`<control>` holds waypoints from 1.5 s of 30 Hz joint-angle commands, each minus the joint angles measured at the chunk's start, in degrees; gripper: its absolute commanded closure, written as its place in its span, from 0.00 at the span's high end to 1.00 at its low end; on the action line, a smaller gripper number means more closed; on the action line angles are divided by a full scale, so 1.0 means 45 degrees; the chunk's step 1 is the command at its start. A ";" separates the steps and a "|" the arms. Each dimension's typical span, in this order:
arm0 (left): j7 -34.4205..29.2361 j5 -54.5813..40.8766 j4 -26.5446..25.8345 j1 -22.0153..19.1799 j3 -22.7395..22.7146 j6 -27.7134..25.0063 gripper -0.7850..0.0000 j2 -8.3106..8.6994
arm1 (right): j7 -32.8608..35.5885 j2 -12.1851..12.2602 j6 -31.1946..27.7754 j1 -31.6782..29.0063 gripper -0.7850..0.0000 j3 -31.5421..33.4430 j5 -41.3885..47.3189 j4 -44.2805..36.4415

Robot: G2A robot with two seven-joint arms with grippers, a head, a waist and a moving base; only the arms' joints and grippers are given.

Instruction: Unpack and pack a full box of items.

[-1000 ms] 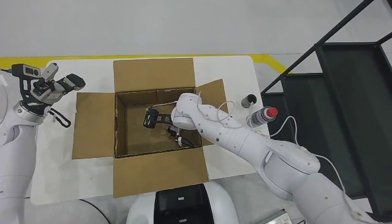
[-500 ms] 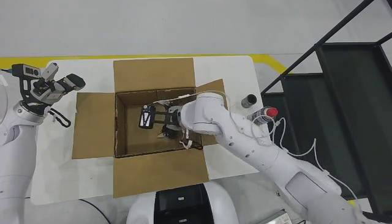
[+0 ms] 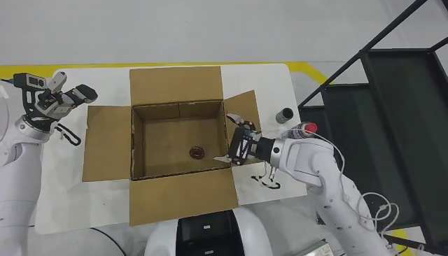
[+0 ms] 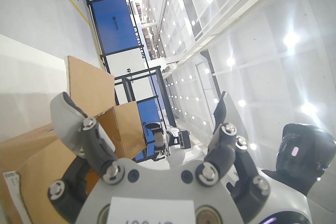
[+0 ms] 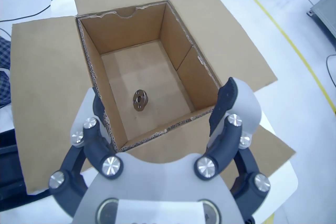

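A single small metal flange [image 3: 197, 152] is seen lying tilted on the floor of the open cardboard box [image 3: 175, 84], toward 4 o'clock from the floor's centre and apart from every wall. Nothing else is seen inside the box. Its four flaps are folded outward on the white worktop [image 3: 266, 81].

The right end effector [image 3: 231, 143] has been drawn back out of the box, where it was held deep over the floor a second ago. It is now placed at the rim at 3 o'clock, with its fingers spread and nothing between them. Whether the flange was set down by it cannot be told.

A red-capped spray can [image 3: 299, 131] and a small dark cylinder [image 3: 283, 115] are found on the worktop beyond that flap, at 3 o'clock. One item in and two out suggests that unpacking is nearly finished or repacking barely begun.

The left end effector [image 3: 73, 88] is kept at 9 o'clock, well apart from the box, open and empty.
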 commanded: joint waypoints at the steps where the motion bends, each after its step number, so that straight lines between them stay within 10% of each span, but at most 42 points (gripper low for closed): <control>1: 0.0000 0.0000 0.0000 0.0000 0.0000 0.0000 1.00 0.0000 | -0.0382 0.0023 -0.0007 -0.0229 1.00 0.0149 -0.0095 -0.0027; 19: 0.0000 0.0000 0.0000 0.0000 0.0000 0.0000 1.00 0.0000 | -0.0382 0.0023 -0.0007 -0.0229 1.00 0.0149 -0.0095 -0.0027; 29: 0.0000 0.0000 0.0000 0.0000 0.0000 0.0000 1.00 0.0000 | -0.3088 0.0302 -0.0416 -0.2083 1.00 0.4032 0.4637 0.0575; 45: 0.0000 0.0000 0.0000 0.0000 0.0000 0.0000 1.00 0.0000 | -0.8387 0.0168 0.2656 -0.3882 1.00 0.6397 0.2601 0.4782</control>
